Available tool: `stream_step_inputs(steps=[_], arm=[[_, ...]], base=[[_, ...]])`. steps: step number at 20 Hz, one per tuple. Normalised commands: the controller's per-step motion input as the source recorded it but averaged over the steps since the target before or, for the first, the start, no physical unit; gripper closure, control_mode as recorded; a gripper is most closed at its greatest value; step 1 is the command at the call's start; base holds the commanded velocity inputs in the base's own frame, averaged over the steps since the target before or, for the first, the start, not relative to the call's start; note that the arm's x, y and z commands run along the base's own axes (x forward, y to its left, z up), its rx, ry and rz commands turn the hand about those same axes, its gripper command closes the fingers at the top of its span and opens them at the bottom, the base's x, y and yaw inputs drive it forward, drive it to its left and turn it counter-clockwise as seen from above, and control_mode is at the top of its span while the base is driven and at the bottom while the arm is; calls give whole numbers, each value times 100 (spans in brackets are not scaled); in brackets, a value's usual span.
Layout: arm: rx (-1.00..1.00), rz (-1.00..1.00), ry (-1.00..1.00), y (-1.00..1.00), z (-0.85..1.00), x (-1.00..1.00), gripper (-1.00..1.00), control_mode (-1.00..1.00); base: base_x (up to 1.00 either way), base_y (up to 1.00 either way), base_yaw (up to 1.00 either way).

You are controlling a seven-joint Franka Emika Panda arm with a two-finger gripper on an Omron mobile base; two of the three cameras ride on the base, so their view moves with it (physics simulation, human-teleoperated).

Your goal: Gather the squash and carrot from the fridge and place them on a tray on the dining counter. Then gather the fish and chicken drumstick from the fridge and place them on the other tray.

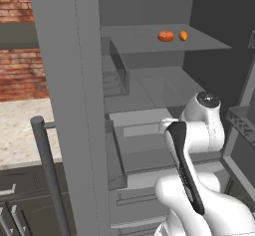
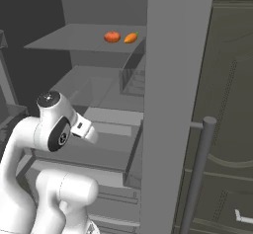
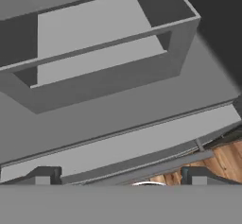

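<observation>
On the upper fridge shelf (image 1: 139,41) lie a round orange-red squash (image 1: 165,36) (image 2: 112,37) and, right beside it, a small orange carrot (image 1: 183,35) (image 2: 130,38). My arm is folded low in front of the fridge, well below that shelf. In the hand view my gripper (image 3: 120,178) is open, its fingertips (image 3: 42,178) wide apart with nothing between them. It looks down on a grey open-topped drawer (image 3: 179,38) and the ledge in front of it. The fish, chicken drumstick and trays are out of view.
A tall grey fridge panel (image 1: 74,105) (image 2: 173,104) with a dark bar handle (image 1: 47,170) (image 2: 197,174) stands close beside the arm. A door rack (image 1: 244,120) juts in at the right. A beige counter (image 1: 20,125) and brick wall lie left. Wooden floor (image 3: 222,157) shows below.
</observation>
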Motion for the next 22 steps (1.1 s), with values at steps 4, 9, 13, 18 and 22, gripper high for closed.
stream_step_inputs(steps=[4, 9, 13, 18, 22], arm=[[-10, 0, -12, -16, 51, 4, -100, -100], [-8, 0, -18, -21, 51, 1, -100, -100], [-3, 2, -23, -48, 63, 18, -100, -100], [-1, 9, -18, -14, 71, 56, -100, -100], [0, 6, -8, 0, 77, 84, -100, -100]], base=[[0, 0, 0], [0, 0, 0], [0, 0, 0], [0, 0, 0], [0, 0, 0]])
